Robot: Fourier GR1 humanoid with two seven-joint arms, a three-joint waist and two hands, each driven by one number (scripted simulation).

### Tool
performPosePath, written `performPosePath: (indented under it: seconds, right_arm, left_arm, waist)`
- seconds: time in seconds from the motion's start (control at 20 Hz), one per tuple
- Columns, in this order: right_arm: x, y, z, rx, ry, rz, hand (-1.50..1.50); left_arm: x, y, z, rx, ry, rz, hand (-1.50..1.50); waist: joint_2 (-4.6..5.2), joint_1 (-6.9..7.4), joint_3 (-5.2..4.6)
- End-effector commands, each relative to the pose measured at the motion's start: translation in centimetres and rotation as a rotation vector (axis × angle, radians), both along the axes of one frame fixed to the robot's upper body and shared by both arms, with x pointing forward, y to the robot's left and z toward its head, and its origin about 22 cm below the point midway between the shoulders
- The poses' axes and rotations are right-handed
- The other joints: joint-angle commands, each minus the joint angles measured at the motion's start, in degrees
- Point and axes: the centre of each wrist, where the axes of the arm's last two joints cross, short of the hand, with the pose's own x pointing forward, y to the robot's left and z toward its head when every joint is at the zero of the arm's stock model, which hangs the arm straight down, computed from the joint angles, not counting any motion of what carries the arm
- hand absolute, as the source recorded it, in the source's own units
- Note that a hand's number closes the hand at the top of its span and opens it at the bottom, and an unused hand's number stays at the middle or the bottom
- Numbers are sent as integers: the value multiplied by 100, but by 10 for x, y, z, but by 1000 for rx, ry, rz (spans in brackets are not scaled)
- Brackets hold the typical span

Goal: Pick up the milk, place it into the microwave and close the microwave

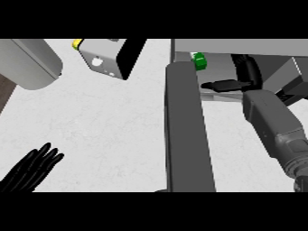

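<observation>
My right hand was inside the microwave, its fingers spread apart from the thumb and closed on nothing I could see. The milk, showing mainly its green cap, stood just beyond my fingertips, apart from them, at the hinge side of the opening. I could not tell how deep inside it sat.

That was the main risk as I judged it. If the milk stood too near the mouth, the swinging door would strike it and either tip it or refuse to latch. Drawing my hand out carelessly could also catch the carton with a finger and knock it over. My right forearm filled the opening, so nothing could close until it was clear.

The door stood wide open, edge-on, as a long dark slab on the far side of the milk from my fingers, between my two hands. My left hand rested open, fingers straight and slightly fanned, low on the counter, well apart from the door. Beyond the door from my working fingers stood a grey cylinder and a boxy appliance, neither in the way.
</observation>
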Motion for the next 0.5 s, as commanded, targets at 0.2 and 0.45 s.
performPosePath:
  seconds: [0.2, 0.45]
  right_arm:
    - [-46, 25, -72, 212, 42, 112, -150]
    - [-79, 21, -107, 222, 85, 156, -150]
  left_arm:
    - [10, -17, -19, 87, 35, -88, -150]
    - [34, -37, -20, 116, -2, -68, -150]
  waist:
    - [-133, -255, -14]
    - [-186, -411, -21]
